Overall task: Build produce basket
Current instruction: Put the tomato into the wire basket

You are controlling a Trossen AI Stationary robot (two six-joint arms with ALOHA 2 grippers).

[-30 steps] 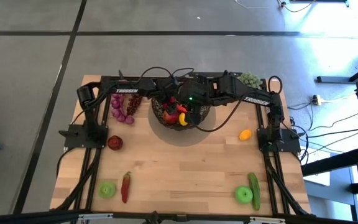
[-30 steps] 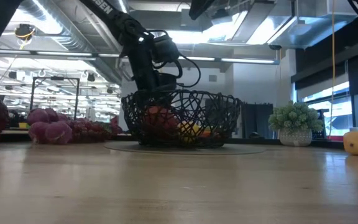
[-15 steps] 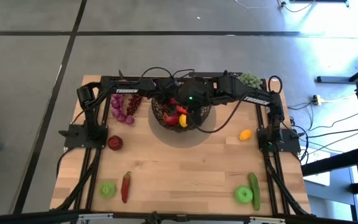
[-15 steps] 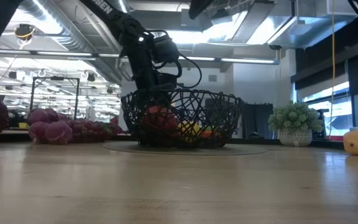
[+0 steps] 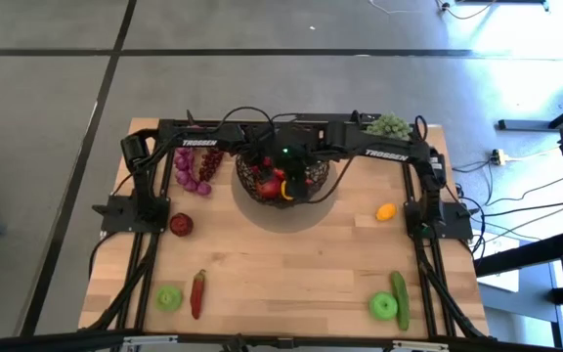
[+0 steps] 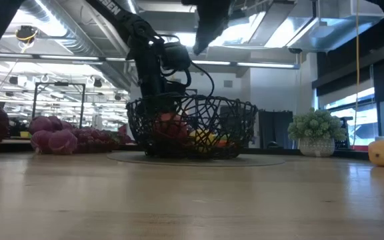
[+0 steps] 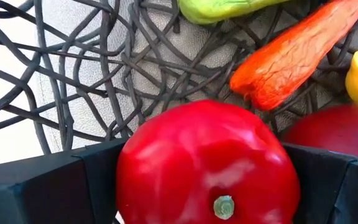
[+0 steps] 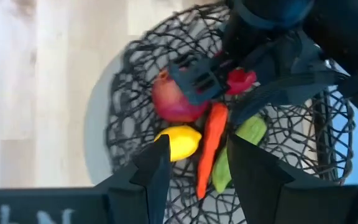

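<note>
The basket (image 5: pixel 283 182) sits near the far edge of the desk (image 5: pixel 291 264), at its middle, and serves as the landmark here. The left gripper (image 7: pixel 207 180) reaches down inside the basket with its jaws clamped on a red apple (image 7: pixel 207 163), which hangs just above the wire floor. Beside that apple in the basket lie an orange carrot (image 7: pixel 294 53), a yellow lemon (image 8: pixel 178 142), a green cucumber (image 7: pixel 225 9) and a second red apple (image 8: pixel 173 103). The right gripper (image 8: pixel 196 163) hovers above the basket, its jaws apart and holding nothing. Left of the basket, close to its rim, lies a bunch of purple grapes (image 5: pixel 194 169). Further from the basket on that side rests another red apple (image 5: pixel 181 224), and well toward the near edge are a red chilli (image 5: pixel 197 292) and a green apple (image 5: pixel 169 297). Right of the basket sits a small lemon (image 5: pixel 386 210), apart from it. A pale green bumpy cluster (image 5: pixel 391 125) stands at the far right corner, beyond the basket. Well toward the near right corner lie a cucumber (image 5: pixel 400 293) touching another green apple (image 5: pixel 383 306).
</note>
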